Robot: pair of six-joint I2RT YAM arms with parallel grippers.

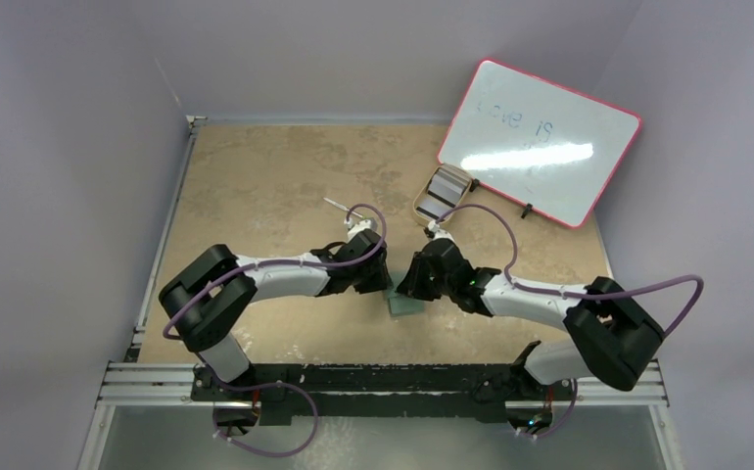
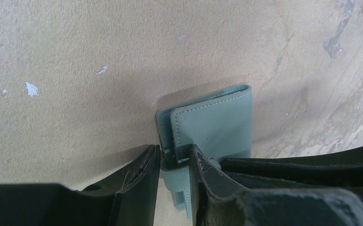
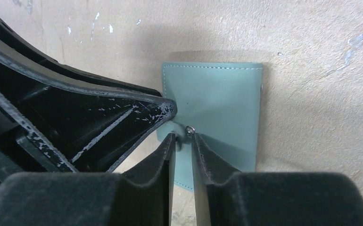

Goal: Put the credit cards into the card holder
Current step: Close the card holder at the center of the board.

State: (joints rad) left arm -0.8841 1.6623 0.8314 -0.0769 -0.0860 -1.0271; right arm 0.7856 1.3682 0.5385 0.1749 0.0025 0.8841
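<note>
Card holder [image 1: 404, 304] lies folded on the tabletop [image 1: 275, 176], between the two arms. Left end effector [image 2: 175, 162] is closed on its strap edge; right end effector [image 3: 183, 136] is slightly open at the snap tab. The holder looks light, soft and liable to slide, so it is best pinned by one cover near the fold. Credit cards [image 1: 444, 191] lie well apart in the beige tray [image 1: 418, 208].

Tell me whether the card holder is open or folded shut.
Folded shut: the card holder shows only its stitched outer cover, flaps stacked, no inner pockets visible.
</note>
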